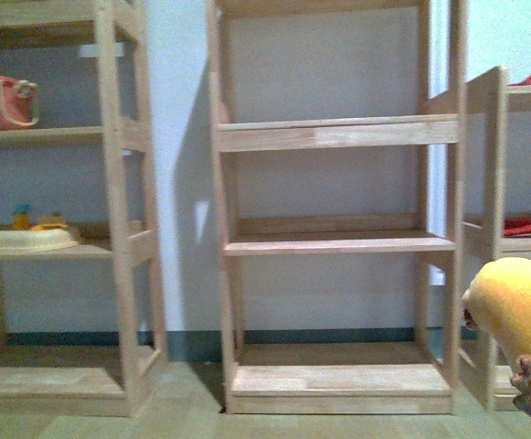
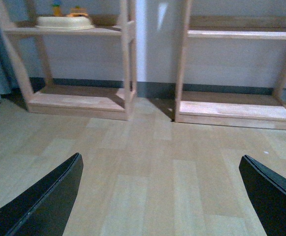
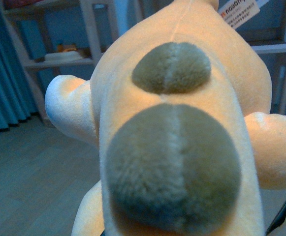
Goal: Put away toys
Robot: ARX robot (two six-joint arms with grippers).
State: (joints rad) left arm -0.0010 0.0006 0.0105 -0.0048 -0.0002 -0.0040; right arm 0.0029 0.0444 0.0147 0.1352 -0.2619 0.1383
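The orange-yellow plush animal (image 3: 182,128) fills the right wrist view, with two brownish fuzzy patches and a paper tag near its far end. It also shows at the lower right edge of the front view (image 1: 519,325), held off the floor in front of the shelves. My right gripper is shut on it; its fingers are hidden behind the plush, apart from a dark tip (image 3: 285,219). My left gripper (image 2: 160,194) is open and empty over the wood-look floor, its two black fingers (image 2: 44,201) wide apart.
Three light wooden shelf units stand along the wall; the middle one (image 1: 336,242) has bare shelves. The left unit holds a pink basket (image 1: 2,101) and a cream tray with small toys (image 1: 27,240). The right unit (image 1: 512,238) holds red items. Blue curtain (image 3: 5,64) at the side.
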